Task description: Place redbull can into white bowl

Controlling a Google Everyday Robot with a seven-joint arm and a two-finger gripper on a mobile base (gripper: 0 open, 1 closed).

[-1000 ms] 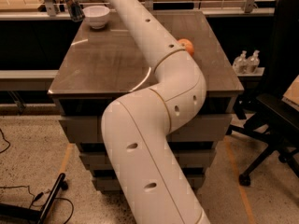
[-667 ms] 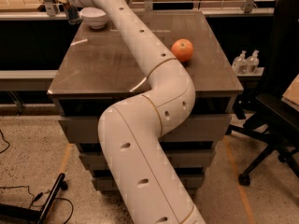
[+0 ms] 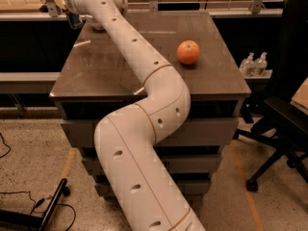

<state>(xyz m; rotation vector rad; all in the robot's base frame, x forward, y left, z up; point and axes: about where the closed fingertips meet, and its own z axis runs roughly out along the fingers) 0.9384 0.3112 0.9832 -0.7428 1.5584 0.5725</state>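
Arm swung left since the earlier frames, so the orange (image 3: 188, 52) is now fully uncovered and the white bowl is hidden behind the arm (image 3: 144, 66).
The gripper (image 3: 72, 13) sits at the far-left corner of the table (image 3: 110, 76), just past its edge. The redbull can (image 3: 75, 20) shows as a dark cylinder hanging below it with nothing underneath, so I judge the gripper is pinching the can, though its hold is not distinct. The bowl should lie just right of the gripper, under the forearm. To do the placing well, bring the can back rightward over the tabletop and centre it above the bowl. Keep it upright, then lower it inside the rim before letting go, so the tall can neither tips nor clips the bowl's edge.
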